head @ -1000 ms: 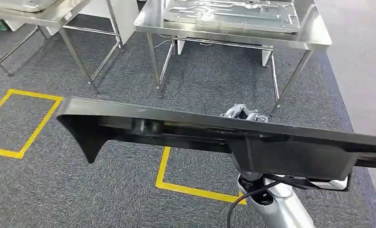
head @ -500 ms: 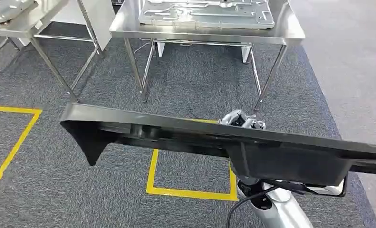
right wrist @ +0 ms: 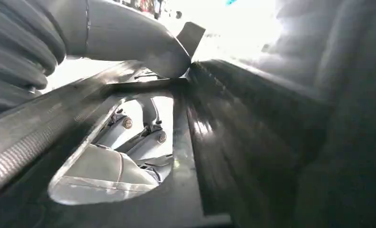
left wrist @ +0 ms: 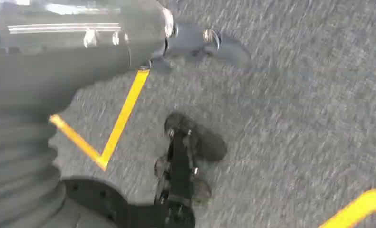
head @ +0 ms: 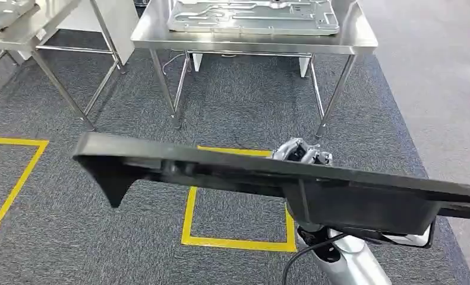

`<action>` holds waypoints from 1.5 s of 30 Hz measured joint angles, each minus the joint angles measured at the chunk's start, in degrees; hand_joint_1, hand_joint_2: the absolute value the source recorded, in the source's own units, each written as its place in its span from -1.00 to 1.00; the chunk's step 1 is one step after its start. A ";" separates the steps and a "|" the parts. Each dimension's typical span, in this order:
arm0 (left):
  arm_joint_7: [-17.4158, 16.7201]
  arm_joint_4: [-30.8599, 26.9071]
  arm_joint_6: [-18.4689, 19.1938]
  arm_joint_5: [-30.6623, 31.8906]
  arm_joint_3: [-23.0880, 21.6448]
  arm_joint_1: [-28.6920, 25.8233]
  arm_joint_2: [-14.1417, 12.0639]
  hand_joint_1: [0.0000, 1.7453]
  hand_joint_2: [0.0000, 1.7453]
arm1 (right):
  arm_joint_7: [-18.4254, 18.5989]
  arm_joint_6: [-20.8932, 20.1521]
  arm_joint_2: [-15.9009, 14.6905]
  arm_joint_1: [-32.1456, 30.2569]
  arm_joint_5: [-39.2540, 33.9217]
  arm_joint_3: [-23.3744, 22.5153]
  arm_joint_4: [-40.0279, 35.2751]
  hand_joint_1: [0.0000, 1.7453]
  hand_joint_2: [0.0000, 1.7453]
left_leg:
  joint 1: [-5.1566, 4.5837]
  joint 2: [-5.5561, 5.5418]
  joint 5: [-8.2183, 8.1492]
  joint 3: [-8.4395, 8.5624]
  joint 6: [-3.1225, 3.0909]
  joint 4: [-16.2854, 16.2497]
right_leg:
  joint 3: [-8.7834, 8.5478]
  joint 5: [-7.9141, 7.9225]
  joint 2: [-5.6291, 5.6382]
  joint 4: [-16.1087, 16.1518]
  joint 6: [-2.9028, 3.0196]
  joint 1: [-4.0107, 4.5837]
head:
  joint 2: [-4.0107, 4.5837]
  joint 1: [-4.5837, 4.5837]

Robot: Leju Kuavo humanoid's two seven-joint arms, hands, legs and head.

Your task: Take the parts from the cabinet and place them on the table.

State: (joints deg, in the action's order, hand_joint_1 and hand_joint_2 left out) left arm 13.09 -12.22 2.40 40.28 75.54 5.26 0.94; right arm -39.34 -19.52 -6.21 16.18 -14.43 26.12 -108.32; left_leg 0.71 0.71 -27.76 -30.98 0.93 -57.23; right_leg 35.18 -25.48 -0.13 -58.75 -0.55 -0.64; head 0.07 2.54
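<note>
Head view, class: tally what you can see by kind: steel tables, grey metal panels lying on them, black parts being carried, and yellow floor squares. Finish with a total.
Steel tables: 2
Grey metal panels: 2
Black parts: 1
Yellow floor squares: 2
Total: 7

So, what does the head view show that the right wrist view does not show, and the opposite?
Only the head view shows the steel table with a flat stamped silver metal panel on it, the yellow tape square on the grey carpet, and most of the length of the long black part. Only the right wrist view shows an oval cut-out in that part and the thick grey thumb pressed on its edge. Both show the long black part and the right hand that holds it.
</note>
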 joint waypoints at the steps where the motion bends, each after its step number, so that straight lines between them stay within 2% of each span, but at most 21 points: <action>1: 0.00 0.00 0.00 -0.02 0.00 0.05 0.02 -1.00 1.00 | -0.11 -0.08 0.00 -0.01 -0.04 -0.02 0.00 1.00 1.00 | 0.11 0.11 -0.05 0.23 0.43 0.21 | -0.06 -0.03 0.15 0.11 0.44 0.12 | 0.00 0.00; 3: 0.06 0.00 0.00 -0.02 0.00 0.16 0.02 -1.00 1.00 | -0.18 -0.24 0.00 0.07 -0.07 -0.02 -0.11 1.00 1.00 | 0.37 -0.09 -1.39 -0.23 0.94 -1.64 | -0.88 -0.01 0.17 0.75 1.31 -0.20 | 0.00 0.00; 6: 0.07 0.00 -0.11 -0.02 0.00 0.04 -0.04 -1.00 1.00 | -0.20 -0.20 0.04 -0.07 -0.07 -0.02 -0.13 1.00 1.00 | 0.36 -0.14 -7.01 -7.20 1.20 -14.97 | -1.29 -0.48 0.25 0.72 2.10 0.15 | 0.00 0.00; 8: 0.07 0.00 -0.17 -0.02 0.00 -0.17 -0.04 -1.00 1.00 | -0.17 -0.20 0.07 -0.36 -0.04 -0.02 -0.13 1.00 1.00 | 0.36 -0.16 -6.38 -10.25 1.04 -18.80 | -1.71 -0.81 0.59 0.70 2.23 0.46 | -0.02 0.00; 10: 0.07 0.00 -0.17 -0.02 0.00 -0.20 -0.04 -1.00 1.00 | -0.17 -0.20 0.07 -0.46 -0.04 -0.02 -0.13 1.00 1.00 | 0.26 -0.19 -1.22 -7.78 0.42 -12.00 | -2.51 -1.26 0.87 0.70 2.21 0.71 | -0.02 0.00; 12: 0.09 0.00 -0.24 -0.02 0.00 -0.20 -0.26 -1.00 1.00 | -0.17 -0.20 0.07 -0.46 -0.02 -0.02 -0.13 1.00 1.00 | -0.32 -0.59 3.31 -3.90 -0.95 -2.28 | -3.19 -1.80 0.95 0.73 2.11 0.79 | 0.00 0.00; 13: 0.09 0.00 -0.24 -0.02 0.00 -0.11 -0.33 -1.00 1.00 | -0.17 -0.22 0.07 -0.44 -0.02 -0.02 -0.13 1.00 1.00 | -0.47 -0.60 2.45 -3.05 -1.21 -0.98 | -3.04 -2.07 1.07 0.47 1.69 1.23 | -0.02 0.00; 16: 0.15 0.00 -0.24 -0.02 0.00 -0.11 -0.37 -1.00 1.00 | -0.20 -0.22 0.09 -0.54 0.00 -0.02 -0.13 1.00 1.00 | -0.87 -0.61 2.20 -3.08 -1.38 -0.78 | -2.96 -2.05 1.14 0.84 0.79 0.67 | 0.00 0.00; 18: 0.17 0.00 -0.18 -0.02 0.00 -0.06 -0.33 -1.00 1.00 | -0.22 -0.22 0.09 -0.53 0.02 -0.09 -0.39 1.00 1.00 | -0.16 -0.57 2.61 -1.98 -1.78 0.51 | -3.15 -2.69 0.89 -0.05 0.01 0.81 | 0.00 -0.02; 22: 0.17 0.00 -0.13 -0.02 0.00 0.01 -0.33 -1.00 1.00 | -0.17 -0.17 0.09 -0.60 0.02 -0.09 -0.48 1.00 1.00 | -0.09 -0.44 1.79 -1.31 -2.31 0.63 | 5.81 -8.96 0.76 -15.68 -0.99 0.11 | 0.00 0.00; 24: 0.17 0.00 -0.09 -0.02 0.00 -0.08 -0.33 -1.00 1.00 | 0.06 -0.13 0.09 -0.60 0.02 -0.11 -0.48 1.00 1.00 | -0.01 -0.44 1.21 -0.70 -2.12 0.61 | 7.24 -6.81 0.64 -16.33 -1.41 -0.40 | 0.00 0.00; 27: 0.17 0.00 0.11 0.09 0.00 -0.11 -0.31 -1.00 1.00 | 0.26 -0.15 0.07 -0.52 0.00 -0.13 -0.74 1.00 1.00 | 0.39 -0.48 -0.13 0.97 -1.25 0.39 | 1.06 1.75 -0.08 -2.07 -1.85 -1.02 | 0.00 -0.02; 28: 0.19 0.00 0.11 0.13 0.00 -0.09 -0.39 -1.00 1.00 | 0.26 -0.11 0.07 -0.48 -0.02 -0.15 -0.76 1.00 1.00 | 0.03 -0.53 -0.66 1.01 -0.67 0.21 | 0.05 0.47 -0.35 -0.36 -1.86 -0.64 | 0.00 -0.02; 29: 0.24 0.00 0.11 0.15 0.00 -0.04 -0.42 -1.00 1.00 | 0.28 -0.05 0.09 -0.50 -0.04 -0.15 -0.92 1.00 1.00 | 0.01 -0.56 -0.99 0.92 -0.33 0.06 | -0.02 0.30 -0.01 -0.05 -0.79 -0.48 | 0.00 0.02; 33: 0.37 0.00 0.11 0.50 -0.04 0.15 -0.42 -1.00 1.00 | 0.37 0.07 0.09 -0.64 -0.07 -0.26 -1.49 1.00 1.00 | 0.48 -0.14 -2.09 2.33 1.10 0.26 | -1.18 -0.69 0.41 0.41 1.00 -0.49 | 0.00 0.00; 35: 0.50 0.00 0.13 0.66 -0.04 0.20 -0.42 -1.00 1.00 | 0.37 0.07 0.11 -0.49 -0.07 -0.26 -1.77 1.00 1.00 | 0.47 -0.20 -4.38 -1.06 1.28 -6.63 | -2.30 -1.55 0.35 0.48 1.79 -0.35 | 0.00 0.00; 37: 0.50 0.00 0.11 0.77 -0.04 -0.03 -0.46 -1.00 1.00 | 0.39 0.09 0.09 -0.73 -0.07 -0.26 -1.77 1.00 1.00 | 0.46 -0.20 -6.73 -7.25 1.32 -15.97 | -3.15 -2.40 0.50 0.46 2.14 0.00 | 0.00 0.00; 39: 0.50 0.00 0.11 0.81 -0.04 -0.33 -0.44 -1.00 1.00 | 0.44 0.13 0.09 -0.86 -0.07 -0.28 -1.77 1.00 1.00 | 0.36 -0.22 -4.65 -10.63 0.93 -18.03 | -4.44 -3.50 0.90 0.47 2.24 0.38 | 0.00 0.00; 42: 0.52 0.00 0.11 0.83 -0.04 -0.34 -0.55 -1.00 1.00 | 0.42 0.15 0.09 -0.79 -0.07 -0.28 -1.97 1.00 1.00 | -0.62 -0.39 5.78 -7.40 -1.01 -5.01 | -7.31 -5.55 1.03 0.57 2.24 0.92 | 0.00 0.00; 43: 0.50 0.00 0.11 0.83 -0.04 -0.36 -0.85 -1.00 1.00 | 0.42 0.18 0.09 -0.82 -0.04 -0.33 -1.99 1.00 1.00 | -0.90 -0.43 4.96 -6.64 -1.88 -4.18 | -7.66 -6.06 0.97 0.89 2.08 0.82 | 0.00 -0.02; 45: 0.59 0.00 0.11 0.83 -0.07 -0.26 -0.85 -1.00 1.00 | 0.44 0.18 0.09 -0.76 -0.07 -0.39 -2.14 1.00 1.00 | -1.45 -0.34 3.68 -5.35 -2.29 -1.89 | -7.73 -6.31 1.13 1.46 1.23 0.57 | 0.00 0.00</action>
State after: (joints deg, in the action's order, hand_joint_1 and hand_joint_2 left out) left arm 13.68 -12.22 2.51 41.11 75.47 5.00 0.09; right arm -38.91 -19.34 -6.12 15.42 -14.49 25.73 -110.47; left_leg -0.75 0.37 -24.07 -36.34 -1.36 -59.12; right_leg 27.45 -31.79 1.00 -57.29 0.68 -0.08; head 0.07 2.54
